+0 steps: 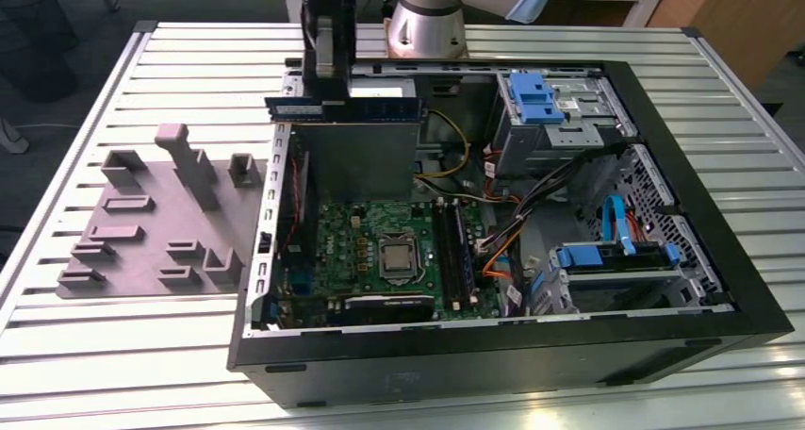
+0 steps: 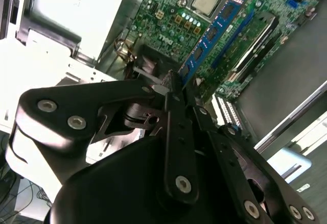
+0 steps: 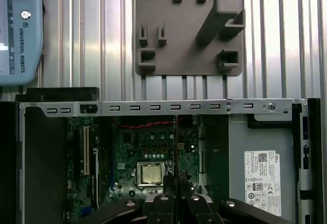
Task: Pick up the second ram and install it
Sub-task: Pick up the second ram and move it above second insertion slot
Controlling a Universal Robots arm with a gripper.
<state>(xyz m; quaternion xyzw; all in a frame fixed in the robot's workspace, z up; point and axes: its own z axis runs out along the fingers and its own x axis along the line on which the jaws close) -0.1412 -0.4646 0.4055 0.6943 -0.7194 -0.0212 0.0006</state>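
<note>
In the exterior view the arm [image 1: 435, 15] runs out of frame at twelve o'clock, and the tool [image 1: 330, 98] covers part of the second ram [image 1: 371, 110] where it pinches the board. In the second wrist view the tool's fingers [image 2: 176, 111] hide the second ram's near end. In the first wrist view the grey tray [image 3: 189, 45] and the pendant [image 3: 18, 29] are cropped by the frame.
</note>
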